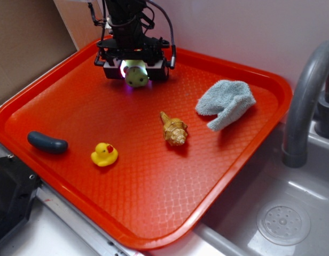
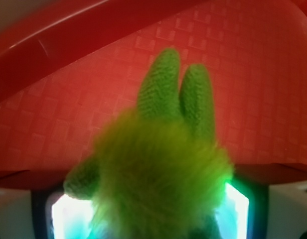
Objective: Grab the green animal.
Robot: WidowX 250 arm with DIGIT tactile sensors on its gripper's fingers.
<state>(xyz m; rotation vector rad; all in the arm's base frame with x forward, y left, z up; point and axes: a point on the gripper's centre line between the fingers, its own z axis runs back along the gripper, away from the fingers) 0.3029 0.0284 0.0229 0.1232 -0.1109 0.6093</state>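
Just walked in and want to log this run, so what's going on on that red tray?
The robot's gripper is at the far side of the red tray, closed around the green animal. The wrist view shows the plush filling the space between the fingers. The yellow duck, the seashell, a dark oblong object and a blue-grey cloth lie apart on the tray.

fuzzy plush green animal (image 2: 158, 184), textured plastic tray (image 1: 154, 181).

Green animal (image 1: 136, 73) — fuzzy, pale-headed — sits between the pincer's (image 1: 135, 70) pads.
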